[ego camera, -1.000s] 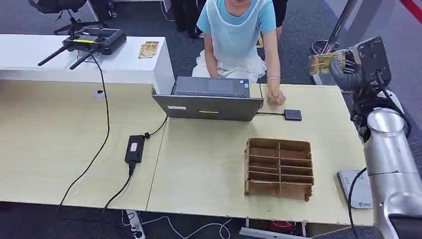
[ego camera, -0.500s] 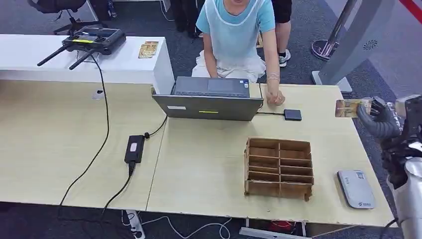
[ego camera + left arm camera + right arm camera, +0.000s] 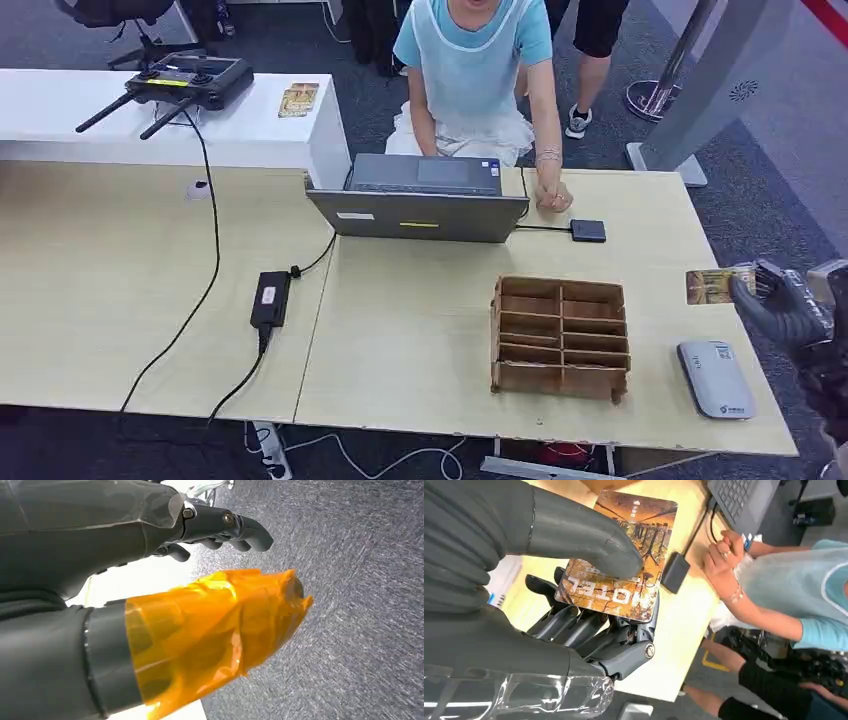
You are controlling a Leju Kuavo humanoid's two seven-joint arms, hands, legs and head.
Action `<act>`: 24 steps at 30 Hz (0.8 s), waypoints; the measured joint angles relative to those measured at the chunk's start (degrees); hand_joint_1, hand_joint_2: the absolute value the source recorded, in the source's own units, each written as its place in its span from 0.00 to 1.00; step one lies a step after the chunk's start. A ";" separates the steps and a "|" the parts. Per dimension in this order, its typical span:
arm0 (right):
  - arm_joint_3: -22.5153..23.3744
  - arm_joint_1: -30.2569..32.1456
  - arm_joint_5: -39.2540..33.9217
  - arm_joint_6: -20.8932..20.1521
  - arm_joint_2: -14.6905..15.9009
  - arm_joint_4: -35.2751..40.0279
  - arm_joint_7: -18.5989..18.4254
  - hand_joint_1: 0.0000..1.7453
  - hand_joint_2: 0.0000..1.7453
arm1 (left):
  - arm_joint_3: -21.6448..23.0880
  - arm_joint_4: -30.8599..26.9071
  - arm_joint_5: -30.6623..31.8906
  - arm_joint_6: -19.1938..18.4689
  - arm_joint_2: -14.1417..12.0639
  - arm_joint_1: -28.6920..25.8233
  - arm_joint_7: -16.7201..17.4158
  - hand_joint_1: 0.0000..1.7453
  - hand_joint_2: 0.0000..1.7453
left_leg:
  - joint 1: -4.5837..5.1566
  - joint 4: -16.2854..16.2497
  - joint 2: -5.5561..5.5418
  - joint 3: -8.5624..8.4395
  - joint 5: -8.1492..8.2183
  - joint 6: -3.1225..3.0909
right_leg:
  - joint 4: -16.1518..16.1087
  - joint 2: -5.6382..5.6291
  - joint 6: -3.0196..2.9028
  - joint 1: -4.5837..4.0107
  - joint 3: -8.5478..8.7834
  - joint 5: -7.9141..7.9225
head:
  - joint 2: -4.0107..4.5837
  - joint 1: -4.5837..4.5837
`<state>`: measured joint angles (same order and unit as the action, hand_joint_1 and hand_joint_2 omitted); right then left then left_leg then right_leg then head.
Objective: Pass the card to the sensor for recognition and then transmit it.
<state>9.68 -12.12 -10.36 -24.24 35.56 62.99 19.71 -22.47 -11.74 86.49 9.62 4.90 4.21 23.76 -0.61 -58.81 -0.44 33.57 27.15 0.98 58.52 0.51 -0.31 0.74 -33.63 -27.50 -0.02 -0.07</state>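
Cardboard, a brown compartmented organiser (image 3: 560, 338), is sitting on the pale wooden desk (image 3: 420, 330) beside the grey rounded sensor pad (image 3: 716, 379). The right hand (image 3: 785, 305) is pinching the brown printed hotel card (image 3: 712, 285) above the desk's right edge, near the sensor. A person's hand (image 3: 553, 196) is resting beside the grey laptop (image 3: 420, 200). The left hand (image 3: 220, 530) is hanging empty, fingers nearly straight.

— What surfaces are shown?
— A pale, matt wood-grain table (image 3: 420, 320), a brown corrugated cardboard organiser (image 3: 560, 338) and rough grey carpet (image 3: 360, 605) are seen.
— And the card?
— A glossy printed card (image 3: 621, 560) is pinched by the matt dark right hand (image 3: 589, 625).
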 joint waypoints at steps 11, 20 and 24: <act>0.17 4.75 -1.40 -5.00 2.95 -0.28 -0.33 1.00 1.00 | -0.07 0.00 0.31 0.55 -0.04 -0.03 -0.07 0.00 0.00 | 0.01 0.00 0.02 -0.01 0.02 -0.03 | -0.01 -0.02 0.00 0.01 -0.01 0.00 | 0.00 0.04; -0.11 5.91 -0.94 -5.77 4.15 -1.48 -1.77 1.00 1.00 | -0.11 0.00 0.63 0.63 -0.11 -0.01 -0.07 0.00 0.00 | 0.01 0.00 0.07 -0.02 0.03 -0.04 | 0.00 -0.03 0.01 0.01 -0.01 -0.01 | 0.00 0.02; -0.41 5.99 0.13 -4.96 4.59 -2.25 -2.45 1.00 1.00 | -0.17 0.00 0.96 0.66 -0.24 0.00 -0.07 0.00 0.00 | 0.00 0.00 0.07 -0.02 0.03 -0.04 | 0.00 -0.04 0.01 0.00 0.00 -0.01 | 0.02 0.04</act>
<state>9.27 -6.13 -10.23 -29.20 40.15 60.74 17.27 -22.64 -11.74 87.45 10.27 4.66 4.21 23.69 -0.61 -58.81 -0.37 33.56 27.18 0.94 58.52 0.47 -0.31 0.74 -33.63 -27.51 0.00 -0.02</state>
